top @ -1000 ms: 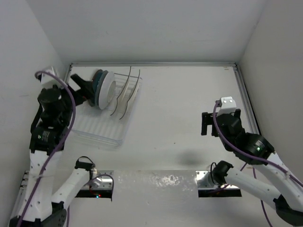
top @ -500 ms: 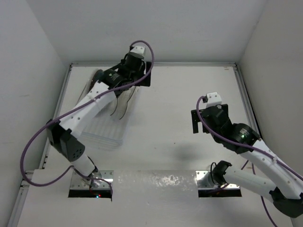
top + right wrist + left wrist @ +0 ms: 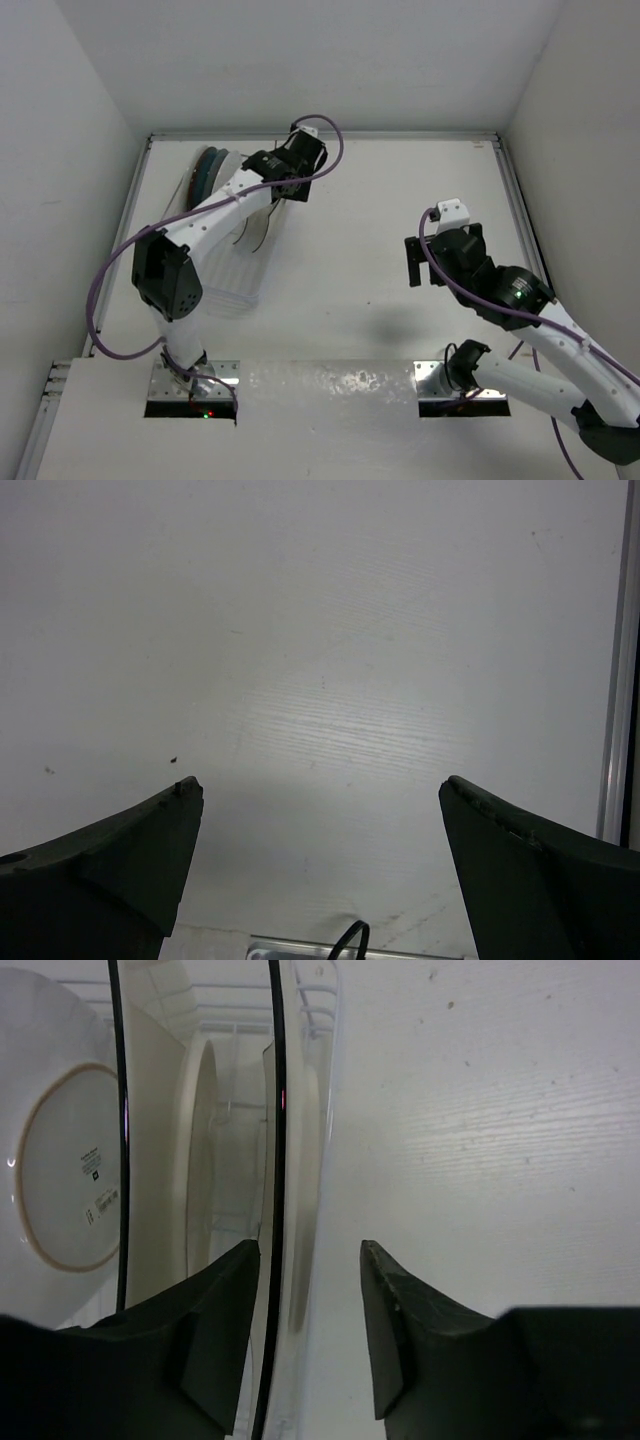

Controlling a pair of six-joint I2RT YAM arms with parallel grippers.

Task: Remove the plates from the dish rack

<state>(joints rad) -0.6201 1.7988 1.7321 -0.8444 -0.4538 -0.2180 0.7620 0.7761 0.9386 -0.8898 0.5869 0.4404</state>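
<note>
The clear dish rack [image 3: 215,272] stands at the table's far left. In it stand round plates [image 3: 212,175], one of them teal, and cream square plates [image 3: 262,212] with dark edges. My left gripper [image 3: 288,188] reaches over the rack's right end. In the left wrist view its jaws [image 3: 308,1250] straddle the dark rim of the rightmost square plate [image 3: 274,1140], narrowed but with a gap on the right side. A round white plate [image 3: 60,1170] shows its labelled back further left. My right gripper [image 3: 425,270] [image 3: 320,785] hangs wide open over bare table, holding nothing.
The rack's clear side wall [image 3: 325,1110] runs just right of the straddled plate. A metal rail [image 3: 620,660] borders the table's right edge. White walls close in the table on three sides. A metal strip [image 3: 330,380] lies between the arm bases.
My left arm has swung from the rack's left side across to its right end, and its jaws have narrowed around the square plate's rim. The right arm shifted slightly left.
</note>
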